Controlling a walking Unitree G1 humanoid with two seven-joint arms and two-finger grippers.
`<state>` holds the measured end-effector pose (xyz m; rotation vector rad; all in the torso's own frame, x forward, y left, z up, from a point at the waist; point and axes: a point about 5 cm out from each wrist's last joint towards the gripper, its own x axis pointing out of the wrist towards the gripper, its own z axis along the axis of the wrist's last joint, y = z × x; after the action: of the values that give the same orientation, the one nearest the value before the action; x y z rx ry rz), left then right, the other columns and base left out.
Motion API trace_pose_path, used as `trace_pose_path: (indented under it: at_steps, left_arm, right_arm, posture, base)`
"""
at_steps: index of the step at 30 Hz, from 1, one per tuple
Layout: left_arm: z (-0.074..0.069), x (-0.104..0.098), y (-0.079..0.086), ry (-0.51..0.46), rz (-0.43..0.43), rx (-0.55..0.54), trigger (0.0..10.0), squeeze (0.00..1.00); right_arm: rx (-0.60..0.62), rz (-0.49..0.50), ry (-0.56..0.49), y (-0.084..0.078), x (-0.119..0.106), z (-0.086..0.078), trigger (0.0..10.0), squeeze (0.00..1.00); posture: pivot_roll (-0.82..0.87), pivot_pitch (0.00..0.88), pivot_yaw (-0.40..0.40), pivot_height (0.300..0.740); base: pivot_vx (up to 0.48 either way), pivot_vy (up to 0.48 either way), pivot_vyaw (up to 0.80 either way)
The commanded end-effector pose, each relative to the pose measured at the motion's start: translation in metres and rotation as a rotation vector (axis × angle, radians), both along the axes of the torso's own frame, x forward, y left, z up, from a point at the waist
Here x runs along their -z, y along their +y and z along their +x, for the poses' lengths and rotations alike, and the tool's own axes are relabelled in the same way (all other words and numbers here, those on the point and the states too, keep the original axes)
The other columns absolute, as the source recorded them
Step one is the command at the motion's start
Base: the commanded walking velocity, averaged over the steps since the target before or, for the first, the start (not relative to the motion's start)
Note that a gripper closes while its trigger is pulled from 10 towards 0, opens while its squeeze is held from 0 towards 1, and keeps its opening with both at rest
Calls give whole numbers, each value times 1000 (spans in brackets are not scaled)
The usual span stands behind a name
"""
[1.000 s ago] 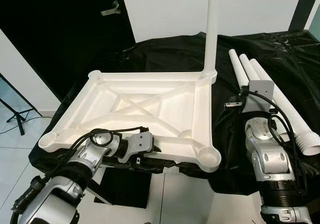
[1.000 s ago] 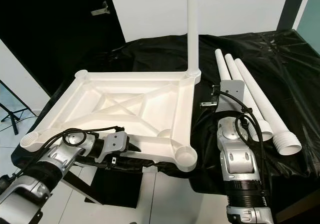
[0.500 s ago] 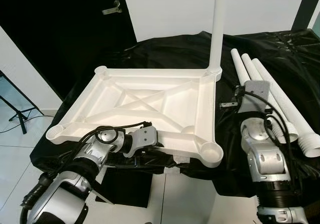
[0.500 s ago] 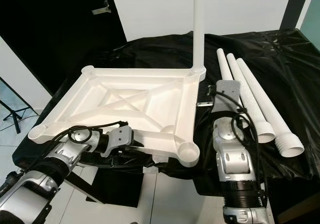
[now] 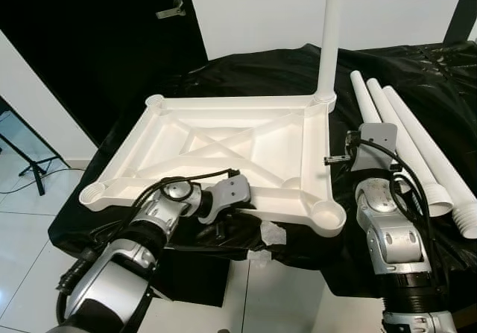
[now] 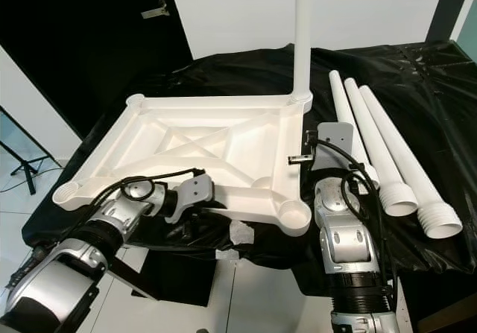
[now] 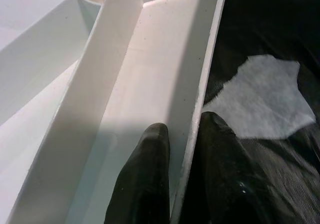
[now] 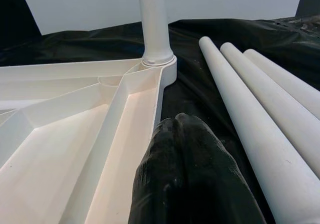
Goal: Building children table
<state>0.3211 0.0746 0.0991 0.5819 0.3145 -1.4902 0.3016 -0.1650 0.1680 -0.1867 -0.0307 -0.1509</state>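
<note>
— So how far along is the children's table?

— Roughly a quarter, I'd judge. The white tabletop (image 5: 223, 150) lies upside down on the black cloth (image 5: 246, 72), ribs up, with one leg (image 5: 328, 42) standing upright in its far right corner socket. Three loose legs (image 5: 406, 143) lie side by side just right of it, and the near right socket (image 5: 326, 215) is empty, like the two left ones.

— And the grippers?

— The left gripper (image 7: 180, 154) pinches the tabletop's near edge wall, one finger inside, one outside. The right gripper (image 8: 192, 149) has its fingers pressed together, holding nothing, between tabletop and loose legs.
</note>
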Motion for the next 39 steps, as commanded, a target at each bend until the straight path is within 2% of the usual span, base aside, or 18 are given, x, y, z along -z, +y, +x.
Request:
trace_pose_path:
  at_steps: [1,5,11,12,19,21,22,23,25,26,28,31,39]
  left_arm:
    - [1,12,-11,-38,-29,-140,9373,0]
    - [5,8,-26,-39,-53,-176,9451,0]
    - [7,5,-33,-34,-84,-207,9804,0]
    - [8,4,-37,-34,-118,-234,10000,0]
    - [10,4,-39,-42,-129,-276,10000,0]
    - [11,6,-39,-45,-122,-281,10000,0]
    - [10,7,-37,-46,-113,-284,10000,0]
    - [10,7,-37,-46,-113,-284,10000,0]
    - [10,9,-36,-47,-105,-291,10000,0]
    - [10,9,-36,-47,-105,-291,10000,0]
    - [10,11,-35,-39,-103,-295,10000,0]
    - [9,12,-35,-34,-103,-296,10000,0]
    - [10,10,-41,-36,-126,-309,10000,0]
  right_arm:
    - [-2,2,11,2,2,-1,10000,0]
    - [-7,3,12,5,2,0,10000,0]
    - [-7,4,12,5,2,-1,10000,0]
    - [-11,8,19,7,5,-3,10000,0]
    - [-26,9,39,15,14,-13,10000,0]
    - [6,8,27,12,14,-17,10000,0]
    - [73,6,-3,4,10,-21,10000,0]
    - [73,6,-3,4,10,-21,10000,0]
    - [165,-2,-48,-9,2,-27,10000,0]
    - [165,-2,-48,-9,2,-27,10000,0]
    - [238,-23,-89,-23,-9,-31,10000,0]
    - [273,-39,-107,-32,-16,-34,10000,0]
    - [287,-45,-109,-37,-20,-35,10000,0]
  posture:
    - [-186,0,141,740]
    - [-187,0,145,740]
    - [-192,0,149,740]
    - [-193,0,150,740]
    - [-193,0,146,740]
    - [-195,0,144,740]
    - [-196,0,144,740]
    - [-196,0,144,740]
    - [-206,0,147,740]
    - [-206,0,147,740]
    - [-217,0,149,740]
    - [-222,0,146,740]
    - [-225,0,139,740]
  base:
    - [0,0,0]
    - [0,0,0]
    - [0,0,0]
    - [0,0,0]
    - [0,0,0]
    - [0,0,0]
    - [0,0,0]
    - [0,0,0]
    - [0,0,0]
    - [0,0,0]
    - [0,0,0]
    - [0,0,0]
    - [0,0,0]
